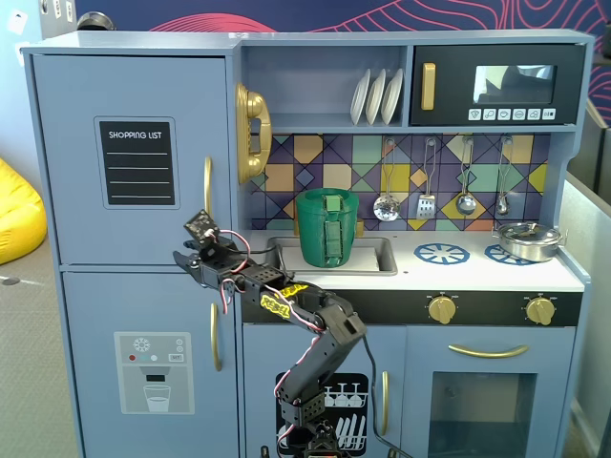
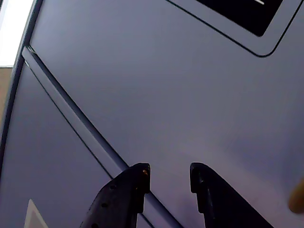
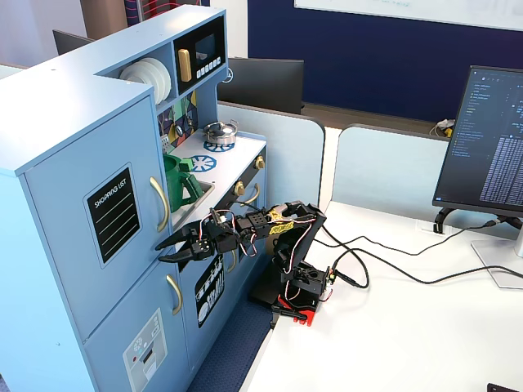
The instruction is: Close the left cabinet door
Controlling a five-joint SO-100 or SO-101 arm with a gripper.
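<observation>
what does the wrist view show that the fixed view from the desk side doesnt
Only the wrist view shows, close up, the gap between the jaws of the gripper, which stand apart, and the seam under the left cabinet door.

Only the desk-side fixed view shows the whole arm, the whole of the door's gold handle, the monitor and the green pitcher in the sink.

Both show the light-blue door, which looks flush, and part of its black shopping list label.

Light-blue left cabinet door point(image 1: 134, 105), black label point(image 1: 138, 163), gold handle point(image 1: 207, 185).
</observation>
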